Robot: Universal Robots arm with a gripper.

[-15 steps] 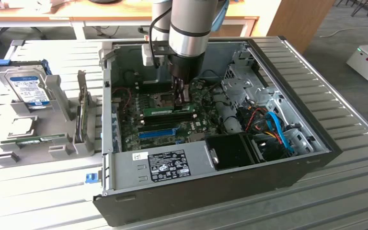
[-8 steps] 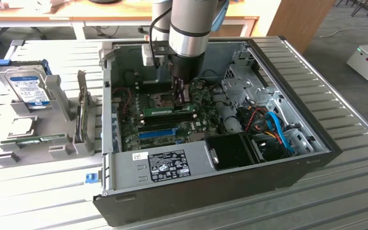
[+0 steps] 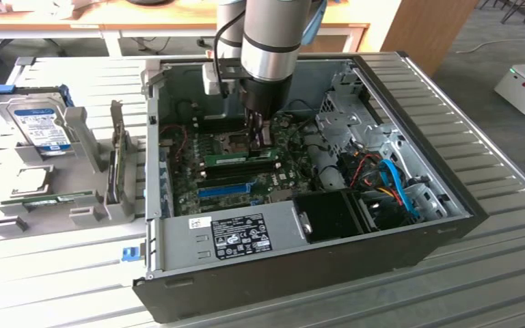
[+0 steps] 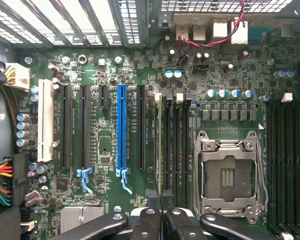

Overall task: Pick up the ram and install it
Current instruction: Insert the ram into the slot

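Observation:
The ram [image 3: 226, 158] is a thin green stick standing on edge in a memory slot of the motherboard [image 3: 244, 188], inside the open computer case [image 3: 335, 239]. In the wrist view the ram [image 4: 157, 145] shows edge-on as a narrow line beside the black memory slots. My gripper [image 3: 264, 140] reaches down into the case at the ram's end nearer the exterior view's right. Its black fingertips [image 4: 153, 199] are at that end of the stick. Whether the tips touch the ram I cannot tell.
A blue slot strip [image 4: 121, 125] and an empty processor socket [image 4: 229, 172] flank the memory slots. Cables [image 3: 385, 181] and a drive cage fill the case's right side. Outside the case, at the exterior view's left, a grey rack [image 3: 25, 205] holds a silver hard drive [image 3: 39, 123].

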